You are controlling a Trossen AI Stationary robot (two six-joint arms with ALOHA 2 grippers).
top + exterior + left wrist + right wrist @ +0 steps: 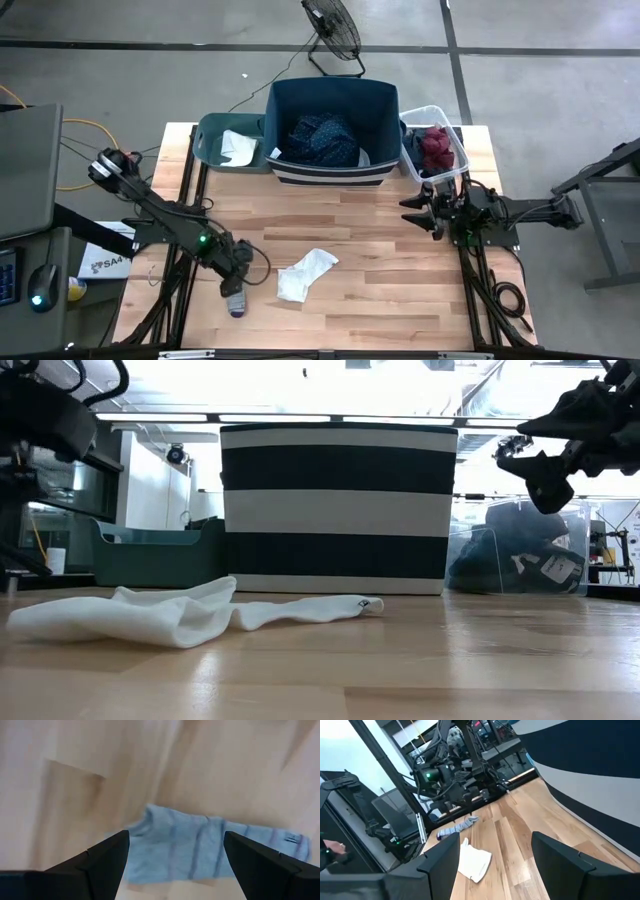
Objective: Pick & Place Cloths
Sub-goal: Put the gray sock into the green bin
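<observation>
A grey striped sock (200, 851) lies flat on the table near its left near corner, also seen in the high view (237, 303). My left gripper (176, 840) hangs open just above it, pointing down, one finger on either side, touching nothing. A white sock (306, 273) lies crumpled on the table's middle (180, 615). My right gripper (418, 212) is open and empty, raised by the clear bin (495, 840). A navy dotted garment (325, 140) lies in the navy bin, a white cloth (238, 147) in the teal bin, and a maroon cloth (436, 148) in the clear bin.
Three bins stand along the far edge: teal (210, 130) on the left, navy striped (333, 92) in the middle (338, 510), clear (456, 140) on the right. Bare wood lies between the white sock and the right arm. A fan stands on the floor beyond.
</observation>
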